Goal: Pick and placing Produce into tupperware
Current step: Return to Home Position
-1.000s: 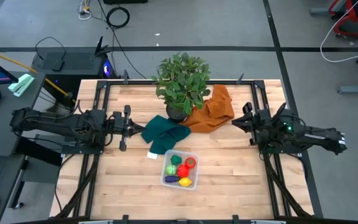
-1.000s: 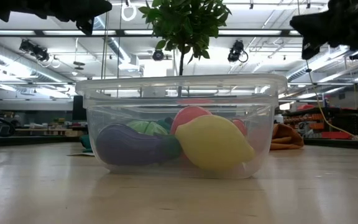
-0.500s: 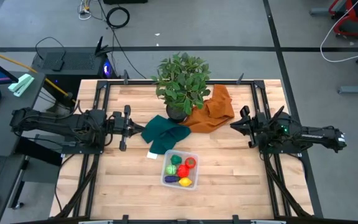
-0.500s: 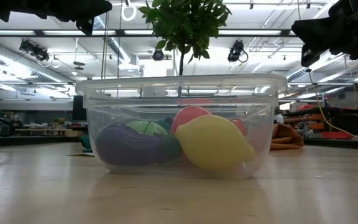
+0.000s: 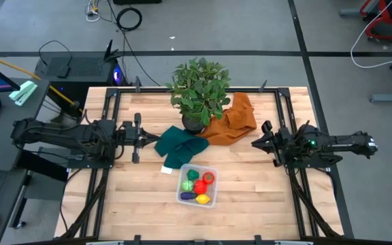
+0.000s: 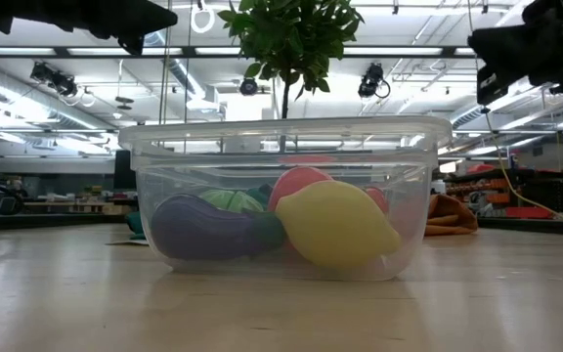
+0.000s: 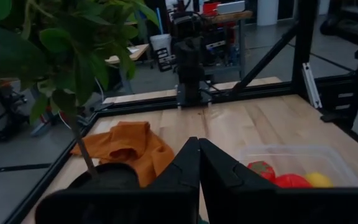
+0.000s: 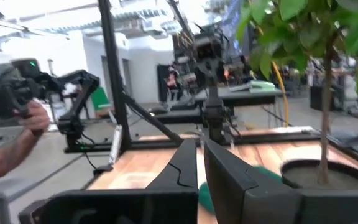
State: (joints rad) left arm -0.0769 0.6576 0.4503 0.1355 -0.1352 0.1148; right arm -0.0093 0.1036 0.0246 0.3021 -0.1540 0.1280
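- The tupperware [image 5: 214, 178] sits mid-table towards the near edge, just beside the green cloth [image 5: 179, 146]. The lemon [image 6: 335, 225], the eggplant [image 6: 203, 230] and some red pieces are inside it.
- The left gripper [image 7: 199, 142] hangs at the left, fingers pressed together on nothing, pointing at the green cloth.
- The right gripper [image 8: 201, 146] hangs at the right, near the orange cloth [image 5: 233, 119], fingers together and empty.
- The packing looks done, so I'd only worry about parking. A low or inward swing could snag a cloth or clip the potted plant [image 5: 197, 92]. A dragged green cloth might shove the tub.
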